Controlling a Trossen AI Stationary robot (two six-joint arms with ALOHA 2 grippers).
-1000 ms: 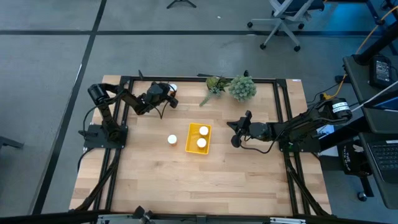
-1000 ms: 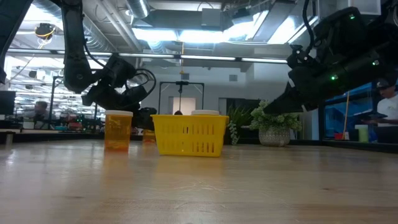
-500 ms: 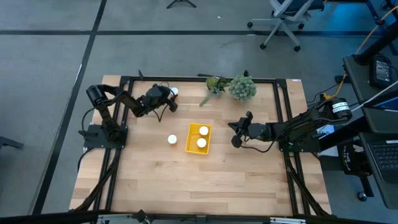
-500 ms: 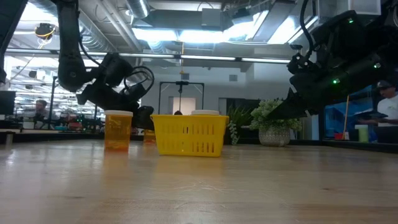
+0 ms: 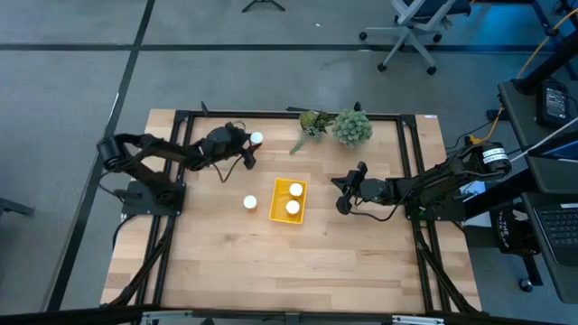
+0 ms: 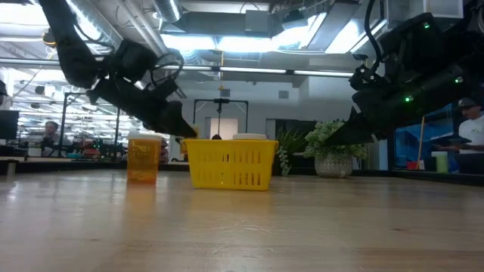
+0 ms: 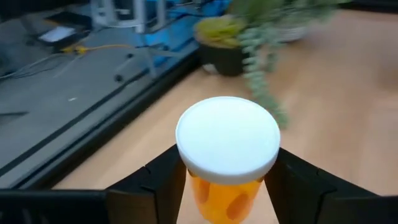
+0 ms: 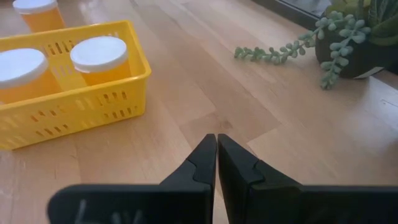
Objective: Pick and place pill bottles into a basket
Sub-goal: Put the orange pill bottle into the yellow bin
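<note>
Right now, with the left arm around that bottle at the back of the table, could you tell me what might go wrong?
1. The left gripper has its fingers on either side of the far pill bottle; a grip low under the wide white cap might let it tilt or slip when lifted.
2. The plant sprigs lie close by, so a swing could brush them.
3. The basket already holds two bottles, leaving little room. The right gripper waits, shut.
</note>
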